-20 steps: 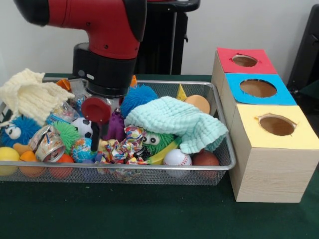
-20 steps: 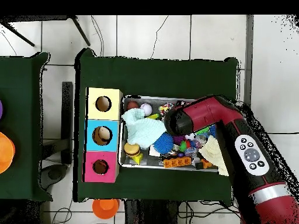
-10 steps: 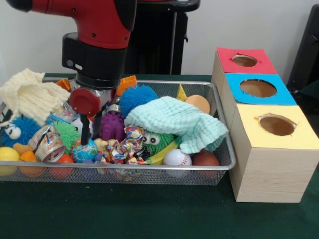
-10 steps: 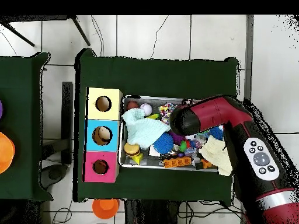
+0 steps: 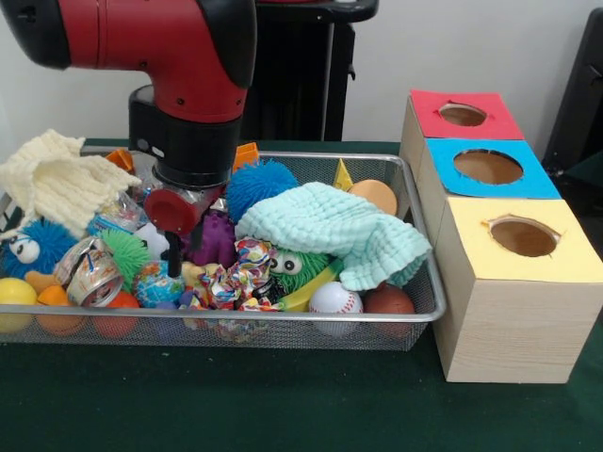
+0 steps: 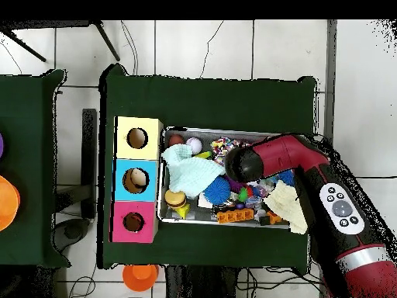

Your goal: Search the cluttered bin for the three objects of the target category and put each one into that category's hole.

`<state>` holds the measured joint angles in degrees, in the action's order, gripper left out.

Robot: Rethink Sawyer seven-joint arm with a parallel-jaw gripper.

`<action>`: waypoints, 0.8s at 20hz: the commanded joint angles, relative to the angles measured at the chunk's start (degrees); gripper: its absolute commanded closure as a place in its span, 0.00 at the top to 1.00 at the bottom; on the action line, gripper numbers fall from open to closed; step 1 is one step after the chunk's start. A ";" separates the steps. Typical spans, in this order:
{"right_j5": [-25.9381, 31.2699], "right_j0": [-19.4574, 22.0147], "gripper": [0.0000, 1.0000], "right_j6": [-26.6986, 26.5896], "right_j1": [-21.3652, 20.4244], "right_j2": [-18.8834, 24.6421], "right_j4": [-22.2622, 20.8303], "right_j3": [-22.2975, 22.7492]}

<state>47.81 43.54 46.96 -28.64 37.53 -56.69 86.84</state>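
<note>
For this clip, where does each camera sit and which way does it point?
Front view: across the table above tabletop height, looking obliquely down at the wire bin and three hole boxes; the red arm drops in from above, its claw among the toys.
Overhead view: above the table, looking straight down; the arm reaches from lower right over the bin.
Shared: bin, boxes, mint cloth, arm.

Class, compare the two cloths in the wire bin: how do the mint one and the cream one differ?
The mint cloth is pale green; the cream cloth is pale yellow. In the front view the mint cloth lies at the bin's right, draped over toys, while the cream cloth is heaped at the left, hanging over the rim. Both are soft, crumpled textured fabric.
</note>
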 commanded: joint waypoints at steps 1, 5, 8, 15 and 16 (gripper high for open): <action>6.46 0.20 1.00 -14.59 3.21 -2.54 -0.59 0.92; 6.44 -0.35 1.00 -14.28 4.19 -3.21 -1.68 -0.25; 6.26 -0.36 1.00 -14.34 5.73 -3.37 -2.03 -1.39; 5.43 -1.45 1.00 -13.40 7.82 -4.89 -4.15 -2.84; 5.41 -1.55 1.00 -13.45 8.07 -5.04 -4.28 -3.08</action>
<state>47.96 42.98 46.96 -24.89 36.62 -56.99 86.22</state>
